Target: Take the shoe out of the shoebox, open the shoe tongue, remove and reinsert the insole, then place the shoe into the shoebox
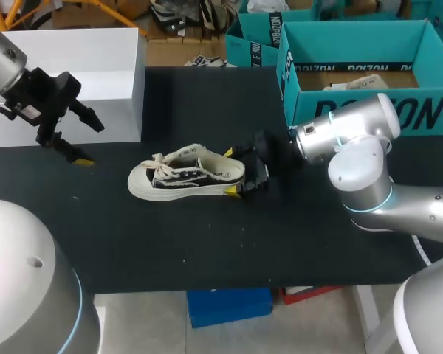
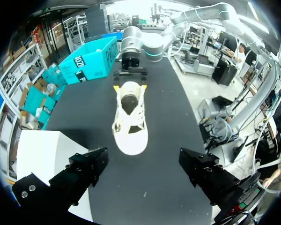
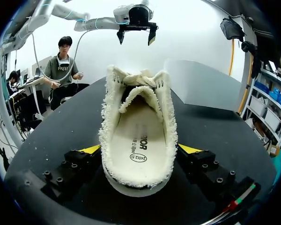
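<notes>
Our left jaws hang spread near the counter (image 1: 207,243)'s left edge, in front of the white box (image 1: 81,66). Mid-counter the shoe (image 1: 184,175) sits on its sole, toe leftward, with bare counter before and behind it. Our right jaws pinch its heel from both sides. The shoebox (image 1: 421,110) stands open at the far right corner.

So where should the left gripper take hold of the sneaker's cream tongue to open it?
Probably pinch the cream tongue at its free top edge, which arches above the printed white insole behind the white laces. Come from above, toe side: the right gripper holds the heel of the black-and-white canvas sneaker, jaws on both sides. The open left gripper is clear of it.
</notes>
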You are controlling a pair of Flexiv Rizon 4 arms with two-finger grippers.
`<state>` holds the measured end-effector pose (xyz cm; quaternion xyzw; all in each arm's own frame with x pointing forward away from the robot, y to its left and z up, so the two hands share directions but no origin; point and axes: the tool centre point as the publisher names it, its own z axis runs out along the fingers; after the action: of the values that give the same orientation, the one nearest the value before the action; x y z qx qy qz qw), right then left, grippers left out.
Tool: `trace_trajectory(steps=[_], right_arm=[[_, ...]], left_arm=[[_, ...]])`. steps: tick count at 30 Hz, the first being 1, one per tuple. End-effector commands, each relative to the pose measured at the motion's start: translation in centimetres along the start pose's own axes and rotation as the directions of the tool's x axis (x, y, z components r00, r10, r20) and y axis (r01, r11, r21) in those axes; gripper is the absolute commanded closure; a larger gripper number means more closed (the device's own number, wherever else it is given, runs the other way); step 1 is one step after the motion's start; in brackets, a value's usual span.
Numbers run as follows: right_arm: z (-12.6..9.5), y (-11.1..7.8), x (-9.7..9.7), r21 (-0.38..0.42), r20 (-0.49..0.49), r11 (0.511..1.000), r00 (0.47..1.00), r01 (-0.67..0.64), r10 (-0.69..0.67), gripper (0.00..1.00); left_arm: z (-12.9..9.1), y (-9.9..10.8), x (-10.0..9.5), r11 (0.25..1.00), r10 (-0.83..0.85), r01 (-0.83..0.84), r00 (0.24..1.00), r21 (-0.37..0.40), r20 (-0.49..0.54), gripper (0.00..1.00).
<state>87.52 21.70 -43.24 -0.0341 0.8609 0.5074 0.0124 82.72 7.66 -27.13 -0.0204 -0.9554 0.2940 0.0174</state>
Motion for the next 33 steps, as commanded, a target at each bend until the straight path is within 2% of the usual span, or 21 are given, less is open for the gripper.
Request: trace_trajectory(steps=[1, 6, 7, 8, 19, 24, 27, 30, 33], right_arm=[[0.8, -0.2, -0.3, -0.003, -0.004, 1.0, 1.0, -0.006, 0.006, 0.0], [0.9, -0.1, -0.2, -0.004, -0.006, 1.0, 1.0, -0.012, 0.012, 0.0], [1.0, -0.1, -0.2, 0.014, -0.003, 1.0, 1.0, -0.017, 0.017, 0.22], [1.0, -0.1, -0.2, 0.017, 0.012, 1.0, 1.0, -0.019, 0.019, 1.0], [1.0, -0.1, -0.2, 0.017, 0.012, 1.0, 1.0, -0.019, 0.019, 1.0], [1.0, -0.1, -0.2, 0.017, 0.012, 1.0, 1.0, -0.019, 0.019, 1.0], [1.0, -0.1, -0.2, 0.017, 0.012, 1.0, 1.0, -0.019, 0.019, 1.0], [1.0, -0.1, -0.2, 0.017, 0.012, 1.0, 1.0, -0.019, 0.019, 1.0], [1.0, -0.1, -0.2, 0.017, 0.012, 1.0, 1.0, -0.019, 0.019, 1.0]], left_arm=[[0.1, 0.1, 0.1, 1.0, 0.003, -0.003, 1.0, 0.0, 0.004, 0.0], [0.1, 0.1, 0.1, 1.0, 0.003, -0.003, 1.0, 0.0, 0.004, 0.0], [0.1, 0.1, 0.1, 1.0, 0.003, -0.003, 1.0, 0.0, 0.004, 0.0], [0.1, 0.1, 0.1, 1.0, 0.003, -0.003, 1.0, 0.0, 0.004, 0.0], [0.1, 0.1, 0.1, 1.0, 0.003, -0.003, 1.0, 0.0, 0.004, 0.0], [-0.1, -2.7, 0.6, 0.991, -0.044, 0.049, 0.998, -0.123, 0.044, 0.0], [-0.2, -4.6, 0.9, 0.977, -0.122, 0.128, 0.992, -0.171, 0.046, 0.0], [0.2, -6.3, 1.0, 0.943, -0.227, 0.237, 0.972, -0.235, 0.068, 0.0], [0.8, -7.5, 0.8, 0.902, -0.328, 0.344, 0.939, -0.261, 0.105, 0.0]])
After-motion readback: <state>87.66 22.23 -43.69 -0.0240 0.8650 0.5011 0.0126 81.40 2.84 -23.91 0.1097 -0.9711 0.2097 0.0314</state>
